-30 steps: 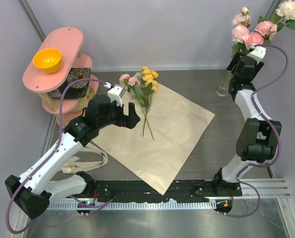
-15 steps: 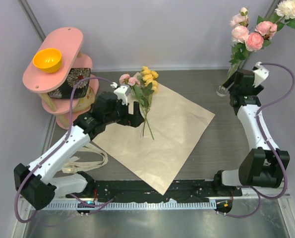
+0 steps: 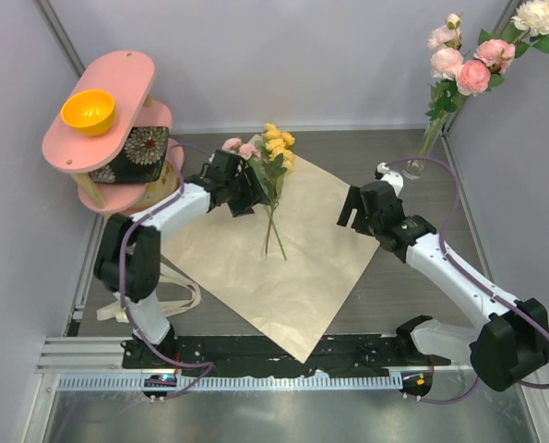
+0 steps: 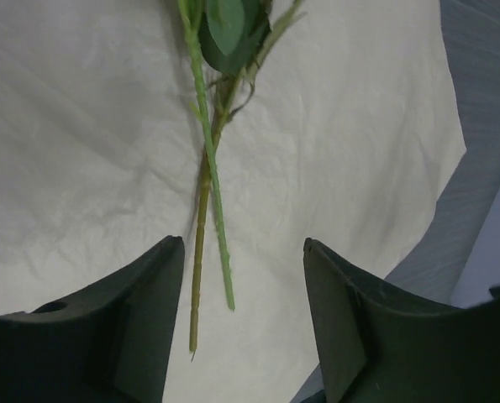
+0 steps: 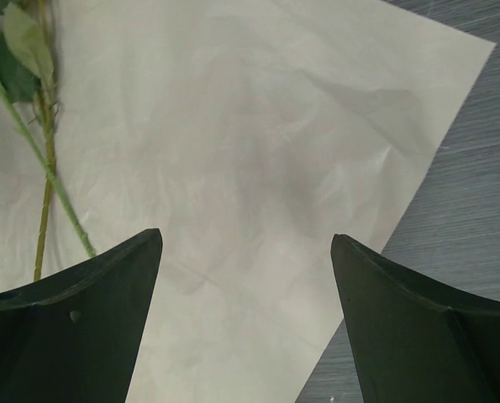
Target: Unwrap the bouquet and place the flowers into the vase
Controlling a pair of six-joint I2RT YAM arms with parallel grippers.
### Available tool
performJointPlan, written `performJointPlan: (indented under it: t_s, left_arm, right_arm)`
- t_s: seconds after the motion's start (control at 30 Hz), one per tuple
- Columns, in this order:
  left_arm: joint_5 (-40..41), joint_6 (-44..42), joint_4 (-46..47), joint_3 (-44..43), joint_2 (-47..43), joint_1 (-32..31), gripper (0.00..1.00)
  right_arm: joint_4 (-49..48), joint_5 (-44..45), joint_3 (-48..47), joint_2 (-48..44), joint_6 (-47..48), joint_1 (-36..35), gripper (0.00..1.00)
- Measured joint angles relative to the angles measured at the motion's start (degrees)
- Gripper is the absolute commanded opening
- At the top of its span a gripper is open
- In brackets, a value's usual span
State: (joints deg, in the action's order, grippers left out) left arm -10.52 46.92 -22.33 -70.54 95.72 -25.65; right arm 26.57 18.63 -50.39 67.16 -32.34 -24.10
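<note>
The bouquet lies unwrapped: its kraft paper (image 3: 302, 268) is spread flat on the table. On the paper lie loose flowers (image 3: 274, 152), pink and yellow, with their stems (image 4: 207, 168) pointing toward me. My left gripper (image 3: 254, 196) hovers open over those stems, and their cut ends lie on the paper below the gripper (image 4: 242, 243), touching neither finger. My right gripper (image 3: 345, 214) is open above bare paper (image 5: 258, 151), to the right of the stems (image 5: 48, 185); in its own wrist view the gripper (image 5: 245, 237) holds nothing. The clear vase (image 3: 411, 168) stands at the back right with pink and white flowers (image 3: 468, 66) in it.
A pink tiered shelf (image 3: 117, 83) at the back left carries an orange bowl (image 3: 88, 111) and a black floral box (image 3: 131, 152). Cream ribbon (image 3: 159, 300) lies on the table left of the paper. Walls close in on the left, back and right.
My left gripper moved right to the loose flowers' stems and its jaws narrowed a little. My right arm left the vase and swung down-left over the paper's right part.
</note>
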Motion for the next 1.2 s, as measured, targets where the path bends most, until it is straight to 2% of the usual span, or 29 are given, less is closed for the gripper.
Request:
performJointPlan:
  t_s: [0.03,0.2,0.33,0.4,0.7,0.87,0.93,1.07,1.2]
  left_arm:
    - [0.0,2.1,0.9,-1.5,3.4,0.3,0.5]
    - [0.5,7.4,3.3,-9.7,17.8,0.7,0.42]
    - [2.1,7.9,2.8,-14.6,24.2,0.7,0.33]
    - [3.1,7.5,2.1,-17.0,26.2,0.7,0.33]
    - [6.4,5.5,0.9,-17.6,26.6,0.7,0.22]
    - [6.4,4.9,1.2,-17.4,26.6,0.7,0.09]
    - [6.4,4.5,1.6,-17.3,26.6,0.7,0.0]
    - [7.3,2.9,2.1,-17.3,26.5,0.5,0.0]
    - [12.3,0.2,0.9,-16.7,23.4,-0.7,0.0]
  right_arm:
    - [-0.7,-1.1,0.6,-0.6,-0.2,-0.5,0.87]
    - [-3.2,-6.0,4.9,-4.5,-0.6,-1.3,0.87]
    - [-3.7,-7.7,7.9,-8.7,0.0,-1.3,0.87]
    - [-3.6,-7.7,8.3,-10.8,0.9,-1.3,0.87]
    - [-4.7,-6.6,8.3,-15.0,4.4,-1.3,0.87]
    - [-4.7,-6.6,8.3,-14.7,4.9,-1.3,0.87]
    - [-4.7,-6.6,8.3,-14.7,5.0,-1.3,0.87]
    - [-4.6,-6.5,8.3,-14.8,5.0,-1.3,0.87]
    - [-4.2,-6.0,8.3,-15.1,5.0,-1.3,0.88]
